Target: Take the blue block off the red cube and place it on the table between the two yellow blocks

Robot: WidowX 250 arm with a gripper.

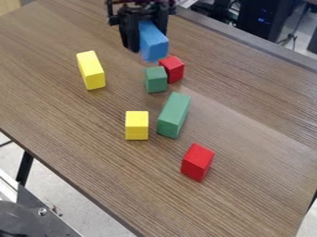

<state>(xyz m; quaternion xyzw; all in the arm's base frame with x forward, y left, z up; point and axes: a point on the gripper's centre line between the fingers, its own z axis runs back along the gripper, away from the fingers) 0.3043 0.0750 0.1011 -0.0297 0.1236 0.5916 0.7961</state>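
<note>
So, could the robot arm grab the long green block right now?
Probably not as things stand: its jaws look closed on the blue block. Otherwise the way seems free, with nothing on top of the long green block.

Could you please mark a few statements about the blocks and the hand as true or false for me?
1. The hand holds the blue block. True.
2. In the picture, the small yellow block is left of the long green block. True.
3. The long green block is stacked on the small yellow block. False: they lie side by side on the table.
4. There is only one red block. False: there are two, the far red block beside the small green block, and the near red block.
5. The small green block is farther from the camera than the long green block. True.
</note>
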